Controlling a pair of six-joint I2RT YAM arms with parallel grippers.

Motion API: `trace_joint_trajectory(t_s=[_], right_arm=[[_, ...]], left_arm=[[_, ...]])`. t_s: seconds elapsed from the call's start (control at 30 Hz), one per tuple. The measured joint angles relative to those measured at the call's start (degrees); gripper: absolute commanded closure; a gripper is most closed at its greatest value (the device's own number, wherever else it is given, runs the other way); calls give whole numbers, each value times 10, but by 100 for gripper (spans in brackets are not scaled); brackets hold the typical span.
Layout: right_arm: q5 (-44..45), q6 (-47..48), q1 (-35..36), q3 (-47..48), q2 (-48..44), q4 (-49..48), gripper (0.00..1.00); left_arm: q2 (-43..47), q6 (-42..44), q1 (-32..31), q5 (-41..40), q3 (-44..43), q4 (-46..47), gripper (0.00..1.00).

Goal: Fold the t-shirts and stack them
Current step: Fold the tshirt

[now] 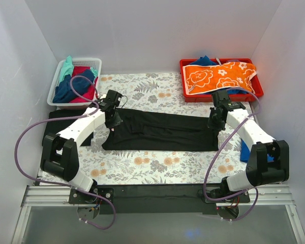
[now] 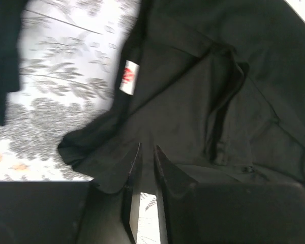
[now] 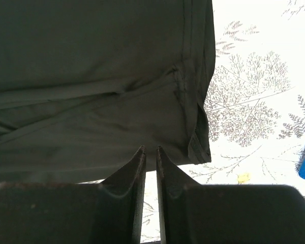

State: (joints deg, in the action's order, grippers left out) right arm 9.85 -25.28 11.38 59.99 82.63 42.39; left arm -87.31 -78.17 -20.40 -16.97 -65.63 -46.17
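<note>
A large black t-shirt [image 1: 162, 132] lies folded into a long band across the middle of the patterned table covering. Its small red neck label [image 2: 128, 76] shows in the left wrist view, near the shirt's [image 2: 203, 91] left end. My left gripper [image 1: 112, 122] is at the band's left end, jaws nearly closed, empty above the shirt. My right gripper [image 1: 214, 121] is at the right end, jaws also nearly closed and empty above the shirt.
A white basket [image 1: 58, 81] at the back left holds blue, red and teal shirts. A red tray [image 1: 185, 91] at the back right holds an orange floral cloth [image 1: 218, 76]. A blue cloth [image 1: 244, 150] lies by the right arm. Another black cloth [image 1: 58, 116] lies at the left edge.
</note>
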Motion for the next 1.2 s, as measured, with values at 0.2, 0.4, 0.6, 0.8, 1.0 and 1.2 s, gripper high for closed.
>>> trace_joint_trajectory(t_s=[0.2,0.4,0.6,0.8,1.0,1.2], right_arm=[[2,0,3,7,-8,6,81],[5,0,3,7,-9,12,81],[11,0,3,7,-16,12,81],[17,0,3,7,-18,12,81],[22,0,3,7,-21,13,81],[25,0,3,7,-21,14,81]], left_arm=[[-42,1,-36,33,0,32,91],[-74,-1,-74,49,0,53,92],[-111,-5,-84,50,0,58,93],[-130,-2,-84,54,-1,66,93],[-163,5,-85,65,-47,83,93],[-186,20,-89,79,-99,103,93]])
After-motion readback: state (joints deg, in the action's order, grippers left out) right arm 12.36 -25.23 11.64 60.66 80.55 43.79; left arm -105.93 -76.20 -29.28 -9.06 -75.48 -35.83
